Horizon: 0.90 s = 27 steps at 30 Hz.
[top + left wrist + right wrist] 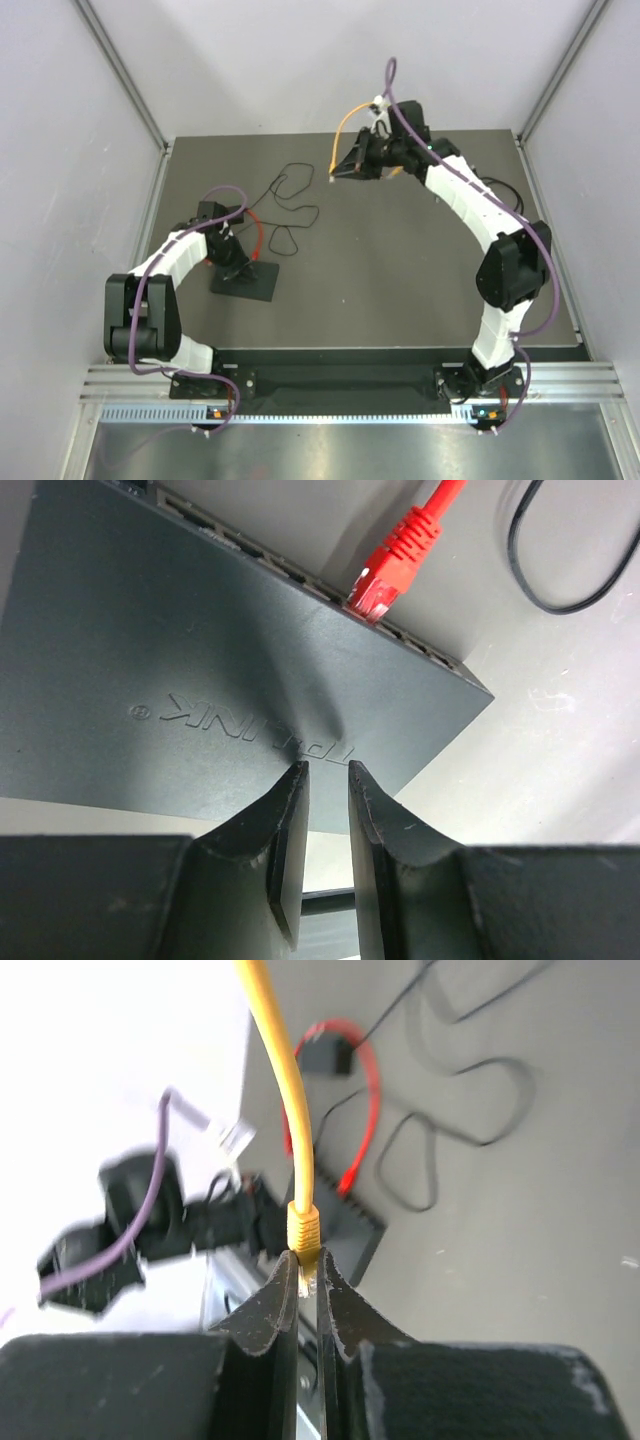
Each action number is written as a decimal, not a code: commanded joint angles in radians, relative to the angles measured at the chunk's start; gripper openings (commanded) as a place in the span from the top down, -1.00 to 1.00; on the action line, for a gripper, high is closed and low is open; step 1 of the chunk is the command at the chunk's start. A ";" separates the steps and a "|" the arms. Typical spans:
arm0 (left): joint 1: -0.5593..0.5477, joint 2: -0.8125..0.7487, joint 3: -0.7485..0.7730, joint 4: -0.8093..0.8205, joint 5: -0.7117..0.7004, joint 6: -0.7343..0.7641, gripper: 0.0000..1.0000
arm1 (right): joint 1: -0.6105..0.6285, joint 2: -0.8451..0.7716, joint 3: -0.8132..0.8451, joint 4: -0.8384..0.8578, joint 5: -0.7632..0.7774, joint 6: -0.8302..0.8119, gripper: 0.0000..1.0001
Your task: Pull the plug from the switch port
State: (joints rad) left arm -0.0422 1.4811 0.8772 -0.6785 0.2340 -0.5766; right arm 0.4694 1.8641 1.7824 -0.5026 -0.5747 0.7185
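Near left on the table [400, 280], the left gripper [328, 768] has its tips on the switch [243, 281], its fingers almost together with nothing between them. A red plug [385, 580] sits in 1 port on the switch's far edge. Farther right, the right gripper [308, 1260] pinches a yellow plug [303, 1228], raised well apart from the switch.

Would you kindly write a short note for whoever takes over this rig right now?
Left claw: nearly shut, empty, tips over the flat matte-black rectangular switch, apparently pinning it, near left of the table.
Right claw: shut on the yellow cable plug, raised well away from the switch.
Done: yellow cable plug is out of its port.
Left: a red cable plug sits in a switch port; pull it only if that is wanted.
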 commanded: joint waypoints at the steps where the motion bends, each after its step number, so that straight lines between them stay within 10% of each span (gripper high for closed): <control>1: -0.004 -0.035 0.005 0.051 0.010 0.014 0.44 | -0.046 -0.036 0.041 -0.057 0.127 0.059 1.00; 27: -0.004 -0.012 0.020 0.020 0.057 0.060 0.44 | -0.212 0.480 0.269 0.012 0.096 0.032 1.00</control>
State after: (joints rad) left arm -0.0422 1.4799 0.8776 -0.6521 0.2733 -0.5373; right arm 0.2527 2.3322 1.9976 -0.5449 -0.4683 0.7624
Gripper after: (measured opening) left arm 0.283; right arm 0.046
